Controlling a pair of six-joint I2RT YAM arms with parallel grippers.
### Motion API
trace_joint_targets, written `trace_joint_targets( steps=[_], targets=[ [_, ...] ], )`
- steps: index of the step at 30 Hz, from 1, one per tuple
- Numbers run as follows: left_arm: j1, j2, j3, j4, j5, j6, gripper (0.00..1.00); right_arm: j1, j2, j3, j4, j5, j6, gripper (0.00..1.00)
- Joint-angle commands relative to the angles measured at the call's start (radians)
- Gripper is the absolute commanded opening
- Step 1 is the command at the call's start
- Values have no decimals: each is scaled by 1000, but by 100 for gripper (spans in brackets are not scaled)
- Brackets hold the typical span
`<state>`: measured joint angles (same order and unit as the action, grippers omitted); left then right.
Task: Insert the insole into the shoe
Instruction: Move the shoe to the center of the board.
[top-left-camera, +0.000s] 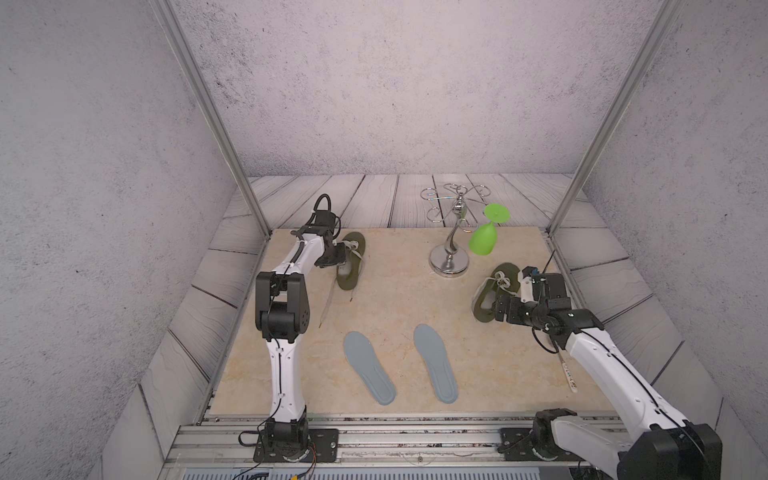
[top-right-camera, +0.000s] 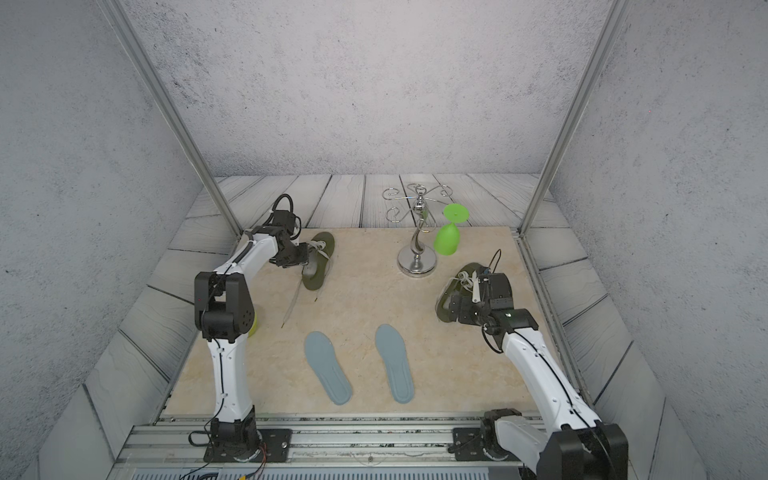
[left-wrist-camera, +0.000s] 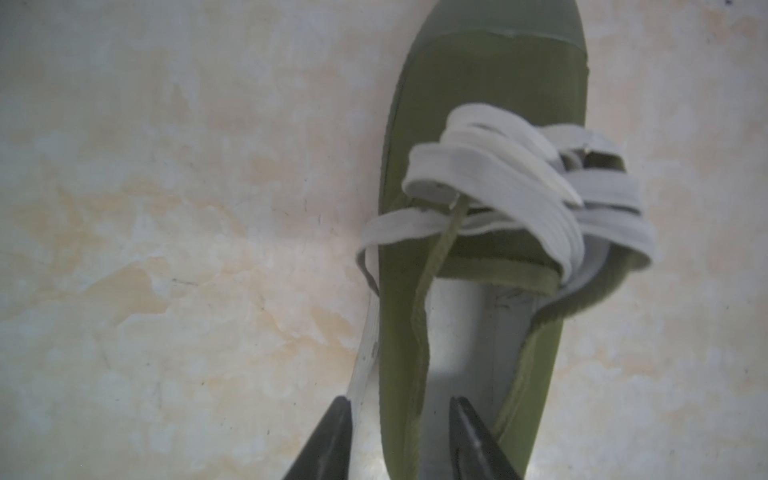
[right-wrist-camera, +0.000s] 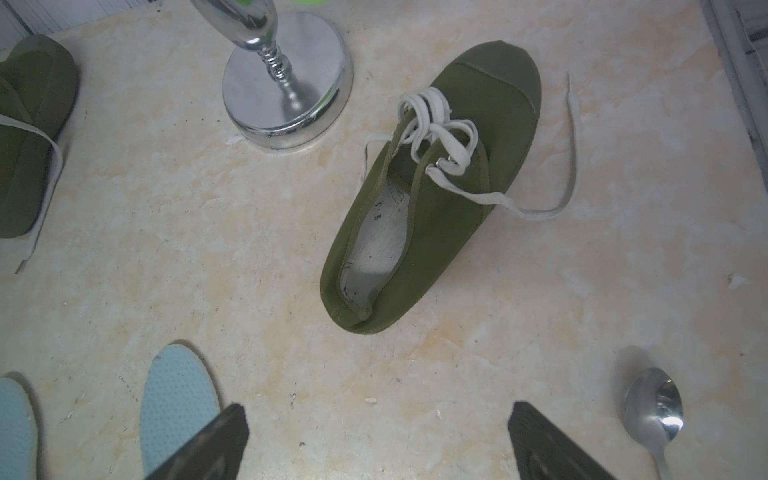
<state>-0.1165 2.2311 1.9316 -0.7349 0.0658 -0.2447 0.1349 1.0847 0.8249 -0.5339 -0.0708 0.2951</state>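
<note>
Zero insoles seated. Left insole (top-left-camera: 369, 368) and right insole (top-left-camera: 435, 363) lay flat at 6 o'clock on the table (top-left-camera: 395, 291), neither gripped. Left gripper (left-wrist-camera: 399, 403) sat part-spread astride the side wall of the left shoe (left-wrist-camera: 478, 83) at 10 o'clock, with gaps either side, so not pinching. Right gripper (right-wrist-camera: 376, 409) was spread wide and empty over the right shoe (right-wrist-camera: 449, 199) at 3 o'clock. Remaining, I'd judge: pick, feed, seat.

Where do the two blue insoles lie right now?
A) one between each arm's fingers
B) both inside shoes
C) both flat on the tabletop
C: the left insole and the right insole lie flat on the tabletop, side by side, nothing gripping them.
</note>
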Motion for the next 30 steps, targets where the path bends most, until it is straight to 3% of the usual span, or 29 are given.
trace_joint_targets(
  steps=[1, 6, 13, 21, 30],
  targets=[
    [-8, 39, 50, -53, -23, 18, 39, 6, 15, 9, -21, -14, -6, 99],
    [-16, 65, 64, -47, -14, 19, 33, 8, 41, 30, -20, -11, -27, 99],
    [-28, 66, 70, -83, 36, -47, 0, 11, 66, 72, -25, -15, -29, 99],
    [-107, -24, -25, -118, 72, -164, 0, 18, 81, 92, -31, -30, -32, 99],
    [-215, -184, -264, -37, 18, -310, 0, 67, 84, 103, -83, 12, -107, 99]
  ],
)
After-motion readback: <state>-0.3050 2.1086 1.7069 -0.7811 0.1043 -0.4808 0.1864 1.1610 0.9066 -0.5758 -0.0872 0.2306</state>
